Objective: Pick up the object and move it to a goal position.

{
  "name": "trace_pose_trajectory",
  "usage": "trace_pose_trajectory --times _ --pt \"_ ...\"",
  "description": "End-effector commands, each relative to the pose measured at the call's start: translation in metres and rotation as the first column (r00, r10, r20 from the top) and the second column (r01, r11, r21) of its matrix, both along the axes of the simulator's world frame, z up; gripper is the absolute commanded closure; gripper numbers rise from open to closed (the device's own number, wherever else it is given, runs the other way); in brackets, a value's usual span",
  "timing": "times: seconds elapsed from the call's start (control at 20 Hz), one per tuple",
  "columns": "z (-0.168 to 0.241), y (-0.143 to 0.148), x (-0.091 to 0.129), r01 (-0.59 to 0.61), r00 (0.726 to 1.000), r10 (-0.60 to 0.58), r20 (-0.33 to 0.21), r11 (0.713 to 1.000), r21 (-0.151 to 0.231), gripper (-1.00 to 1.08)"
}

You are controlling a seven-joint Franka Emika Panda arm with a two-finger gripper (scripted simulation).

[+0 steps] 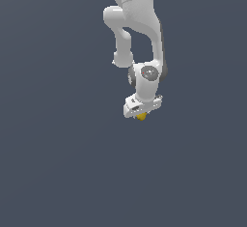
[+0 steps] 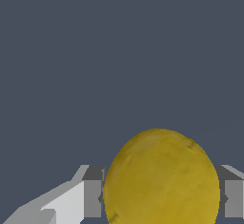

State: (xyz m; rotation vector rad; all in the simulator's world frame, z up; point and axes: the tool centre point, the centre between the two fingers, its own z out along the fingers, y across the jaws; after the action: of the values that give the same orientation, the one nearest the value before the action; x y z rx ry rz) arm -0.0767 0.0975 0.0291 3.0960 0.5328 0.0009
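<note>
Pincer (image 2: 162,198): seen closest in the wrist view, closed on the object, one grey finger (image 2: 93,198) pressed against one flank and the other against the opposite flank.

Object (image 2: 162,180): a smooth yellow-orange roundish lump, held between the fingers; in the exterior view it shows only as a small yellow tip (image 1: 141,117) under the white pincer body (image 1: 142,104).

Contact: the fingers are judged to bear on the widest part of the lump; how deep it sits between them cannot be told.

Long axis: slightly egg-shaped in the wrist view, the longer axis taken to run along the fingers, away from the palm, and across the closing direction.

Pointing: the narrower, rounded end is judged to face away from the pincer; no front or marking is visible.

Risk, slip: a smooth curved skin gives the flat pads little to bite on, so the lump could be squeezed out of the grip by a jolt or quick turn.

Risk, roll: if dropped, a round body would be expected to roll off.

Risk, placement: no goal marker is seen in either view, so a miss cannot be ruled out.

Arm (image 1: 137,23): farther back, hanging down from the top of the exterior view.

Surroundings: a plain dark blue-grey field; whether it is a bench cannot be told.
</note>
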Motion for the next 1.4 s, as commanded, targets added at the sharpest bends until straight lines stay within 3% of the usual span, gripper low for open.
trace_pose_trajectory --times 0.0,0.65,1.35 --pt "-0.001 0.000 0.000 0.000 1.000 0.000 -0.001 1.000 0.000 1.08" --pt "0.021 -0.020 0.017 0.000 1.000 0.000 0.000 1.000 0.000 1.08" --pt "0.108 -0.099 0.087 -0.001 1.000 0.001 0.000 1.000 0.002 1.08"
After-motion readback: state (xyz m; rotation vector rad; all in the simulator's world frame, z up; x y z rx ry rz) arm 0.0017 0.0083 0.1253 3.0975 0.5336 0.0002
